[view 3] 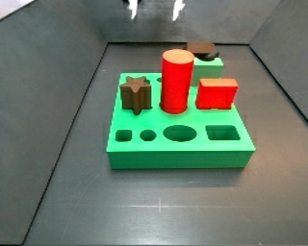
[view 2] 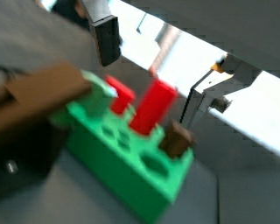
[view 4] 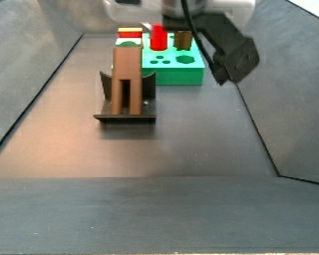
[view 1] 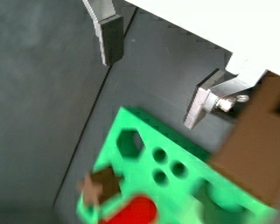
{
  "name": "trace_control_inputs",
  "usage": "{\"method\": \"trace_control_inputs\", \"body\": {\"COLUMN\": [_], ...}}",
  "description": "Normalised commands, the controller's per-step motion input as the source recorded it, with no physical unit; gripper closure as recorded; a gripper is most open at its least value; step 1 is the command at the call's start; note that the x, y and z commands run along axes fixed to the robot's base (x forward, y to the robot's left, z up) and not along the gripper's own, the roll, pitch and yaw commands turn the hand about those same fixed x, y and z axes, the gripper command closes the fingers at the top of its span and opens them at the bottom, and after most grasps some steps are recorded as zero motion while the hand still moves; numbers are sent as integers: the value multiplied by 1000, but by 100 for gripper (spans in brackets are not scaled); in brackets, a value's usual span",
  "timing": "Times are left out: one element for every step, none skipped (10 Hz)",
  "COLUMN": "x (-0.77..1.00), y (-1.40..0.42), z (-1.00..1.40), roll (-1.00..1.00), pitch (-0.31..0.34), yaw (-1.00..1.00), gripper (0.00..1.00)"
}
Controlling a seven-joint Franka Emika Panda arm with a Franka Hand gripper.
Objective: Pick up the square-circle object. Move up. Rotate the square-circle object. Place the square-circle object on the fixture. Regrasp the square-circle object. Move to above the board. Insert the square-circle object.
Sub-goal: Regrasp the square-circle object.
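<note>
The square-circle object (view 4: 127,72), a long brown bar, lies lengthwise on the fixture (view 4: 123,112), the dark bracket on its base plate, a little way from the board (view 4: 189,72). It is the brown mass at the frame edge in both wrist views (view 1: 257,144) (view 2: 43,92). In a side view its dark end (view 3: 202,49) tops the fixture (view 3: 208,65) behind the board (view 3: 183,154). My gripper (view 3: 156,10) hangs high above the board's far edge. It is open and empty in both wrist views (view 1: 150,92) (view 2: 149,92).
The board (view 1: 125,127) carries a tall red cylinder (view 3: 177,82), a red cube (view 3: 218,93) and a short brown star peg (view 3: 135,94). Small round, large round and square holes line its front. Dark sloping walls (view 3: 66,115) close in the floor.
</note>
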Motion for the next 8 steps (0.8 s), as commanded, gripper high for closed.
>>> {"method": "trace_control_inputs", "body": {"x": [-222, -42, -9, -14, -21, -7, -9, -23], "y": [-956, -695, -457, -285, -39, -49, -40, -20], "z": [-737, -395, -212, -145, -46, -24, -13, 1], "roll": [818, 806, 797, 795, 781, 775, 770, 762], "pitch": [-22, -59, -82, -100, -145, -168, -194, -227], "yaw": [-1000, -1000, -1000, -1000, -1000, -1000, -1000, -1000], "gripper": [0, 0, 0, 0, 0, 0, 0, 0]}}
